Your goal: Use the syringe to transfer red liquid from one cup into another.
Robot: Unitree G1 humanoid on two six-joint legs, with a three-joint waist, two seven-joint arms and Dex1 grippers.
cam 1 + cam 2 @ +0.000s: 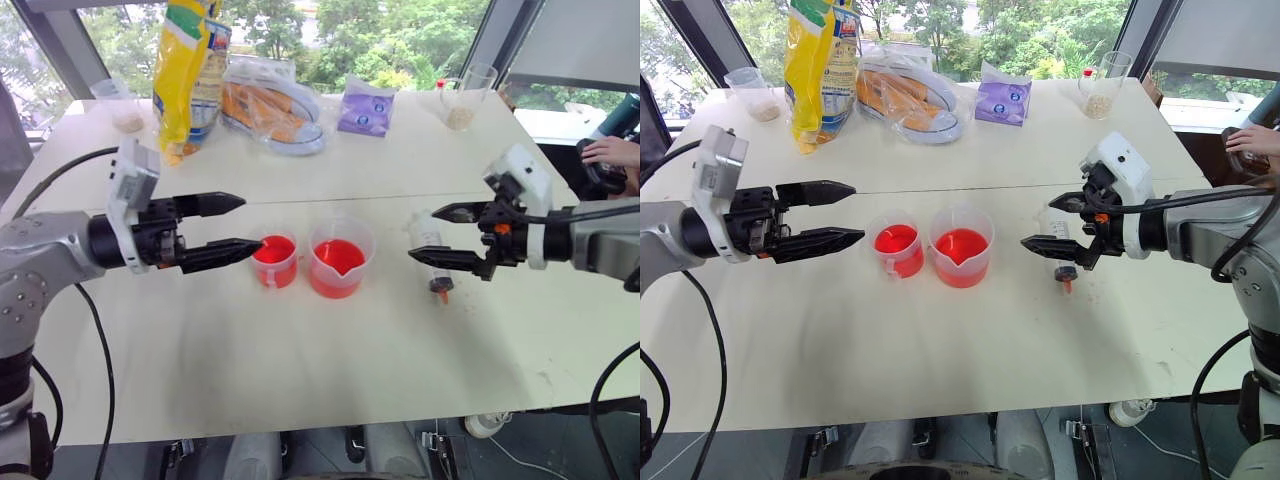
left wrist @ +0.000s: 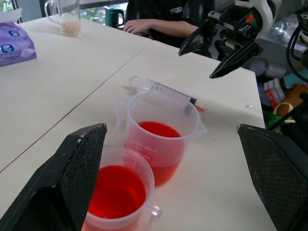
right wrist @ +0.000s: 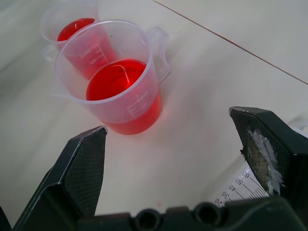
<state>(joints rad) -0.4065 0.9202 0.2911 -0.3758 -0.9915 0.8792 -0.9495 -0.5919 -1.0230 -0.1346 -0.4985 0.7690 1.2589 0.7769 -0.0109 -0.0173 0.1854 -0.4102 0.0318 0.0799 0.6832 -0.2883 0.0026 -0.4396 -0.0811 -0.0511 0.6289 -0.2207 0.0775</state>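
Note:
The spouted beaker (image 1: 340, 258) holds red liquid (image 1: 337, 256) at the table's middle. The smaller cup (image 1: 275, 261) stands just to its left and also holds red liquid. To the beaker's right the syringe (image 2: 163, 89) lies flat on the table, its orange tip (image 1: 441, 296) toward the front edge. My right gripper (image 1: 422, 234) hovers open above the syringe, with nothing between its fingers. My left gripper (image 1: 250, 224) is open and empty, just left of the smaller cup, pointing at it.
At the back of the table (image 1: 300, 360) are a yellow bag (image 1: 185, 70), a clear food pack (image 1: 272, 108) and a purple packet (image 1: 366, 106). Cups with beige grains stand at the back right (image 1: 462, 100) and back left (image 1: 120, 105). A person's hand (image 1: 610, 150) is at the right edge.

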